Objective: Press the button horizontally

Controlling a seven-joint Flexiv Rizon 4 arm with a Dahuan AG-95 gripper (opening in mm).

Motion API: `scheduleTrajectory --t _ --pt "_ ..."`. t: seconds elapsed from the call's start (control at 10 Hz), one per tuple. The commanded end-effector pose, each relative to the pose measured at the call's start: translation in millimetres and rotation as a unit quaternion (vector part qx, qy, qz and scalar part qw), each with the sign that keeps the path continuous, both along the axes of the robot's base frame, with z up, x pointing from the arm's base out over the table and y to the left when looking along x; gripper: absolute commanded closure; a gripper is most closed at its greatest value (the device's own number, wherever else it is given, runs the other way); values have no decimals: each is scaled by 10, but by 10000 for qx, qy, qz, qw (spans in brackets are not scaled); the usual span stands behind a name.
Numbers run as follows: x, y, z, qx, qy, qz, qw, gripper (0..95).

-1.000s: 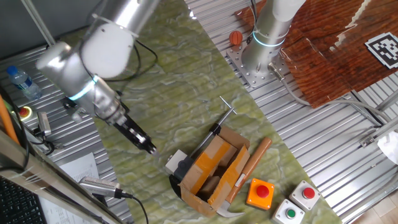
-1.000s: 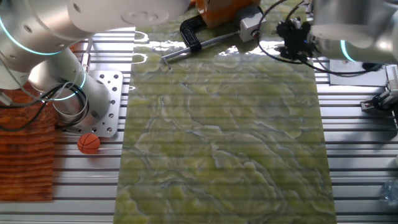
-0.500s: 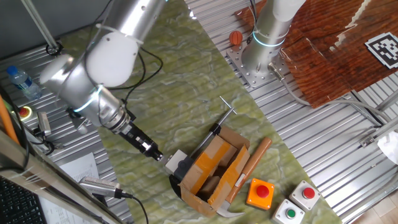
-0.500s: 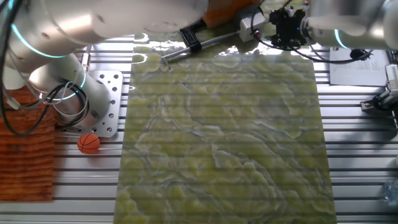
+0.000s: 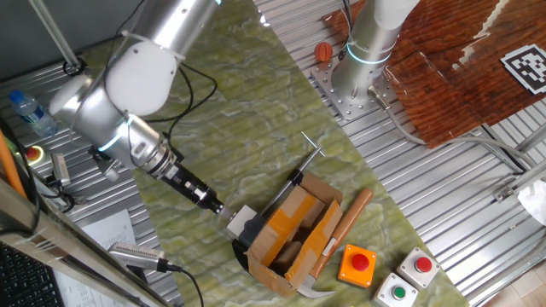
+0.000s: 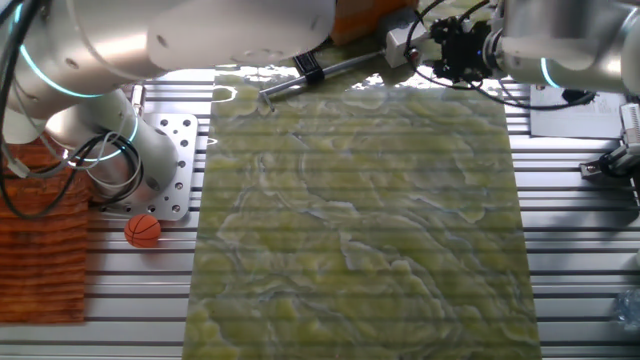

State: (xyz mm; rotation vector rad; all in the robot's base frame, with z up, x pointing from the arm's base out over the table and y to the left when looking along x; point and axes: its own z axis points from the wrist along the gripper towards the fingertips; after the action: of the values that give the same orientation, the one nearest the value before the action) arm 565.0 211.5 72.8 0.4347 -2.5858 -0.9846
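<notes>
The button (image 5: pixel 241 219) is a small whitish-grey box with a black part. It lies on the green mat against the left end of the brown carton (image 5: pixel 294 232). It also shows at the top edge of the other fixed view (image 6: pixel 400 42). My gripper (image 5: pixel 215 206) points along the mat at the button's left side, with its tip close to the box. In the other fixed view the gripper (image 6: pixel 432 50) is just right of the button. No view shows whether the fingertips are apart or together.
An orange box with a red round button (image 5: pixel 356 263) and two grey button boxes (image 5: pixel 408 278) lie right of the carton. A wooden-handled hammer (image 5: pixel 344 226) leans on the carton and a metal clamp (image 5: pixel 304 159) lies behind it. A small orange ball (image 6: pixel 143 230) sits by the arm base.
The gripper moved in along the mat to the button's side, then drew back a little. The button and the carton have not moved.
</notes>
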Motion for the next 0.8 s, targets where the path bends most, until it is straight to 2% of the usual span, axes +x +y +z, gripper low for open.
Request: scheduleTrajectory --t 0.1,0.3,0.4,0.5,0.8 --pt "-44 -54 -6 317 51 -37 9995 570" --pt "-53 -54 16 473 90 -98 9988 570" --pt "-57 -47 15 566 77 -98 9983 380" --pt "-59 -43 14 637 46 -124 9979 380" --pt "-70 -17 19 661 53 -203 9976 380"
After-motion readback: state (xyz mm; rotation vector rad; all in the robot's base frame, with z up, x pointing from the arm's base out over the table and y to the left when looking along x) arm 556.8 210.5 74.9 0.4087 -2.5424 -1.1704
